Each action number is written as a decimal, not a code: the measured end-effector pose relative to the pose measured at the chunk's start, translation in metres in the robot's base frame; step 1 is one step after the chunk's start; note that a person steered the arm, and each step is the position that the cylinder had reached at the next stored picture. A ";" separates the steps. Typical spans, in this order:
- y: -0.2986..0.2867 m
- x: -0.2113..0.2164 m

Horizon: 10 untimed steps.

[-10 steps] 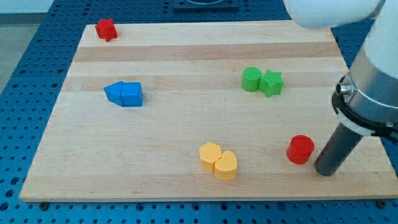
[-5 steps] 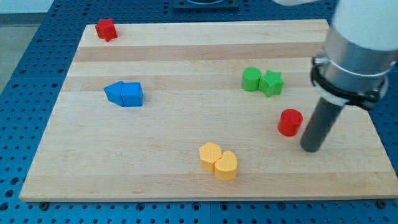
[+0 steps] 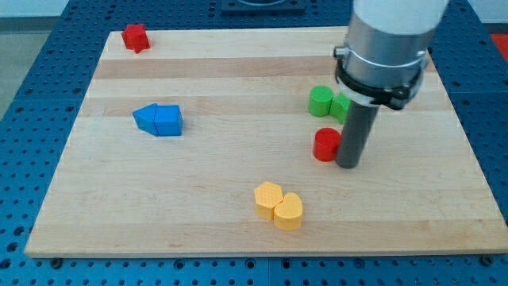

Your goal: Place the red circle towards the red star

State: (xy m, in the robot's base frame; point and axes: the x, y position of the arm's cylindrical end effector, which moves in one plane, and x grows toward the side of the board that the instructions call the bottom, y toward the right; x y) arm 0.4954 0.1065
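Camera view shows a wooden worktop [image 3: 238, 230] on a blue perforated base, with my tip [image 3: 348, 165] planted just right of the red circle [image 3: 325, 144], touching or nearly touching its right side. That placement makes sense as a pushing stance: the rod stands on the side of the circle away from the goal, so any travel toward the frame's left carries the block with it. The end effector is a plain rod with nothing to close or release, so it grasps nothing; it only bears against the block's flank.

The red circle sits right of the frame's centre, just below the green circle [image 3: 321, 101]. A green star [image 3: 341, 106] sits touching that green circle on its right, partly hidden behind the rod. The red star [image 3: 136, 37] lies in the upper left corner of the worktop, well apart from the circle, so I judge most of the journey is left to do.

The line to the star runs up and to the left. The green pair sits close above the circle, so a steep upward push risks clipping them. 2 blue blocks [image 3: 158, 121], pressed together at middle left, lie just below that line. 2 yellow blocks [image 3: 279, 205] at lower centre are clear of it.
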 end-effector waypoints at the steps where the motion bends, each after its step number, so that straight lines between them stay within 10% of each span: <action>1: -0.018 -0.014; 7: -0.116 -0.152; 10: -0.126 -0.125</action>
State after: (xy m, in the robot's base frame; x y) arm 0.3699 -0.0195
